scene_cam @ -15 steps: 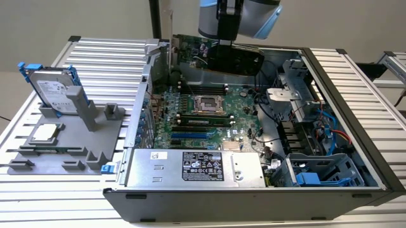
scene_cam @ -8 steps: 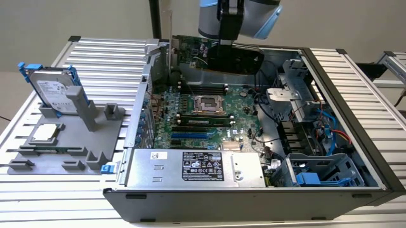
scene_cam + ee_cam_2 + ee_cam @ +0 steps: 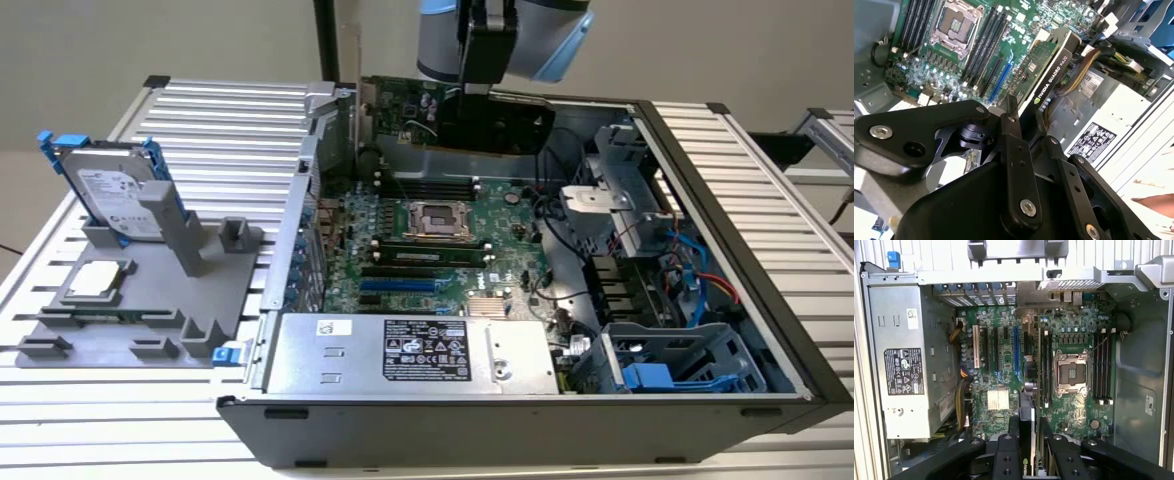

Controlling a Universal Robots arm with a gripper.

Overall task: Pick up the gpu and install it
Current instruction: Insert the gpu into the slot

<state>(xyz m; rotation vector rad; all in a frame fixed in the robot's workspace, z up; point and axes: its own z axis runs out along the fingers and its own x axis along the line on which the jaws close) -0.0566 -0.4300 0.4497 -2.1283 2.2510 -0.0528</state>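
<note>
gpu (image 3: pixel 1050 67) clamped edge-on in my hand (image 3: pixel 1028 426), hanging over motherboard (image 3: pixel 1079 335). imo keep it square to blue slot (image 3: pixel 1016 347), level, no twisting, go slow.

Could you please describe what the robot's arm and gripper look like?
The arm is a grey cylinder with a light-blue cap. The gripper is matte black, built of bar links with silver screw heads; its fingers are narrow black bars.
</note>
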